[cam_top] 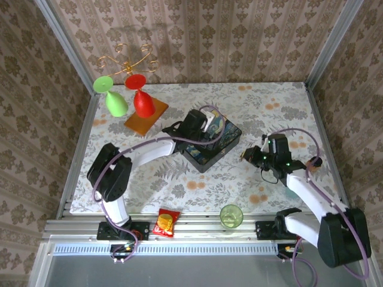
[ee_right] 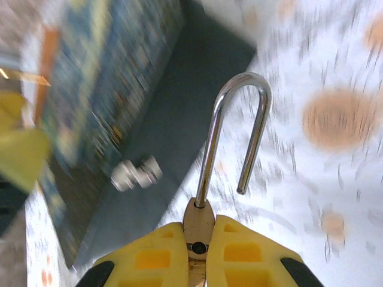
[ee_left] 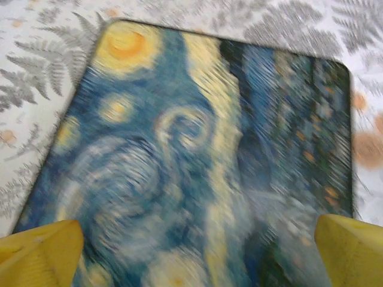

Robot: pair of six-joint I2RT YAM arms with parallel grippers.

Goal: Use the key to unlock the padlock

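The padlock [ee_right: 198, 220] is clamped by its brass body between the yellow fingers of the right gripper [ee_right: 197, 245], just to the right of the painted box [cam_top: 222, 145], over the flowered tablecloth [cam_top: 173, 179]. Its silver shackle [ee_right: 245, 76] is seen open, with one leg ending free. The box's metal clasp [ee_right: 136, 173] is turned toward the padlock but is apart from it. The left gripper [ee_left: 191, 257] is held over the box lid, its fingertips [ee_left: 42, 248] spread wide.
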